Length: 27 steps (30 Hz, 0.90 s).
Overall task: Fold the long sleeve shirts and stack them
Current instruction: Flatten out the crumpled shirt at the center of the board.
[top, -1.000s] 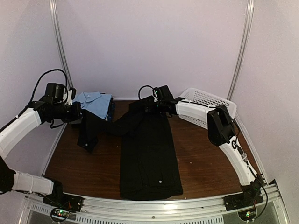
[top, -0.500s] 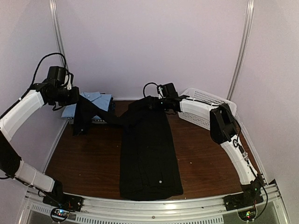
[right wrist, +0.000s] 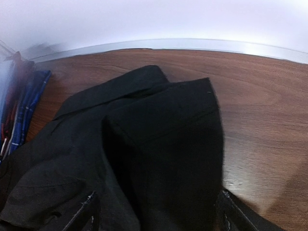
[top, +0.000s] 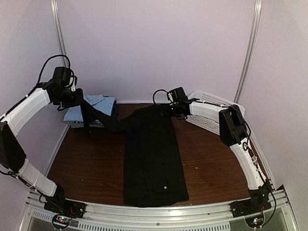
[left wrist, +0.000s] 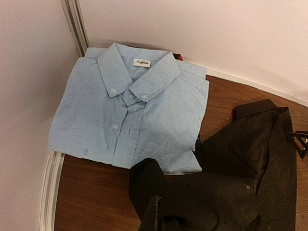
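A large black long sleeve shirt lies flat down the middle of the wooden table. One of its sleeves is stretched up and to the left, and my left gripper is shut on it above the table's back left. In the left wrist view the sleeve's end hangs in front of my left gripper. A folded light blue collared shirt tops a stack in the back left corner. My right gripper stands open over the black shirt's collar end, with fabric between its wide-apart fingers.
A white mesh basket sits at the back right, behind my right arm. Blue plaid fabric shows at the edge of the stack. Walls close off the back and both sides.
My left gripper has risen and swung toward the back left, pulling the black sleeve taut over the stack's front. The right gripper has shifted a little to the right at the collar.
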{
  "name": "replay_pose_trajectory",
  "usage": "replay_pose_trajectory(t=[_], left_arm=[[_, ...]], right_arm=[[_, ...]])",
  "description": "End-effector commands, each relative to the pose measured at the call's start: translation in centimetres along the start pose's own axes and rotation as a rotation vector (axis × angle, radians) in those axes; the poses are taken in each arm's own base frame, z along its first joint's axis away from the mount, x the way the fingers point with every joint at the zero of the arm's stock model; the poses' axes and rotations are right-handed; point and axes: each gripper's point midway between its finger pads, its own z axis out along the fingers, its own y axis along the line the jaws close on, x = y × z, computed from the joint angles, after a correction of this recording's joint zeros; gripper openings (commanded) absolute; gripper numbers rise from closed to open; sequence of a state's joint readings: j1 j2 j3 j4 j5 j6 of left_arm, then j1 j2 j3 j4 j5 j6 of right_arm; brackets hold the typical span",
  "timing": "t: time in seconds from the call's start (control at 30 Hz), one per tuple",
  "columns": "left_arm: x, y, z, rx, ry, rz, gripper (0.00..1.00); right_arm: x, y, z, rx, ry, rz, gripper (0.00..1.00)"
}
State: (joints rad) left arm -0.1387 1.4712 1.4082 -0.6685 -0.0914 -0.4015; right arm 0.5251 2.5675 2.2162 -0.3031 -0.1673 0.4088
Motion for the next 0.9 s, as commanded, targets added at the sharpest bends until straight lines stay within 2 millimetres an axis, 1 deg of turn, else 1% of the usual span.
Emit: replay_pose_trajectory(t=[0.0, 0.17, 0.27, 0.33, 0.5, 0.67, 0.73, 0.87], left_arm=[[-0.8, -0.1, -0.8, 0.012, -0.026, 0.006, 0.00], [-0.2, 0.0, -0.8, 0.013, -0.017, 0.003, 0.00], [0.2, 0.1, -0.7, 0.011, -0.009, 0.001, 0.00], [0.3, 0.2, -0.7, 0.009, -0.006, 0.000, 0.00], [0.9, 0.3, -0.3, 0.007, 0.003, -0.001, 0.00], [1.4, 0.7, -0.1, -0.009, 0.012, -0.001, 0.00], [1.6, 0.7, 0.0, -0.009, 0.012, -0.004, 0.00], [2.2, 0.6, 0.3, 0.005, 0.011, -0.017, 0.00]], right_arm=[[-2.9, -3.9, -2.9, 0.117, -0.033, -0.003, 0.84], [-3.8, -7.9, -3.9, 0.178, -0.041, 0.031, 0.84], [-4.4, -9.0, -4.4, 0.184, -0.046, 0.048, 0.85], [-4.9, -9.3, -4.7, 0.185, -0.050, 0.053, 0.85], [-6.2, -8.1, -5.7, 0.150, -0.070, 0.044, 0.85], [-7.4, -7.7, -7.1, 0.155, -0.088, 0.025, 0.85], [-7.5, -6.8, -7.5, 0.131, -0.082, 0.019, 0.85], [-7.0, -3.5, -8.4, 0.093, -0.070, -0.033, 0.84]])
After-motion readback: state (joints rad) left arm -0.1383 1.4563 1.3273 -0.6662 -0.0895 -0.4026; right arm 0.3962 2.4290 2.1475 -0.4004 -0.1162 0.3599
